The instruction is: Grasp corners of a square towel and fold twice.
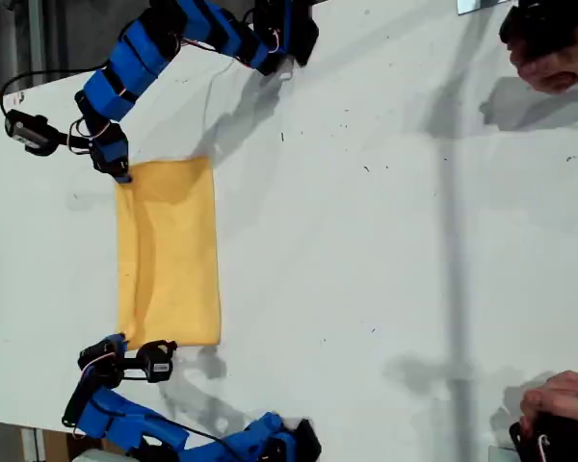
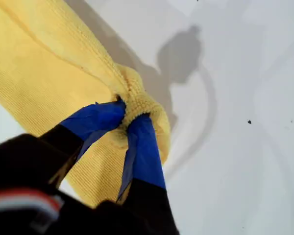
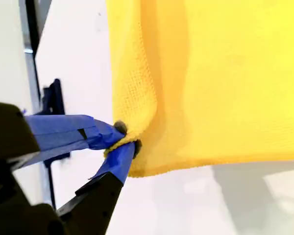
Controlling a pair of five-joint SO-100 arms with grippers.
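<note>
towel (image 1: 169, 255) folded, pinched corners hidden inside both grippers' jaws

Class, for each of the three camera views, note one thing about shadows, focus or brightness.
Exterior view: soft grey arm shadows fall on the white table beside the towel; persons' hands at the exterior view's right edge look smeared. First wrist view: my first gripper casts a dark shadow on the table; the near housing is blurred. Second wrist view: towel brightly lit, weave sharp near my second gripper, the body out of focus.

Pinched towel (image 2: 44, 83) corners hidden btwn gripper tips; person's hands (image 1: 555, 58) cut by frame edge.
</note>
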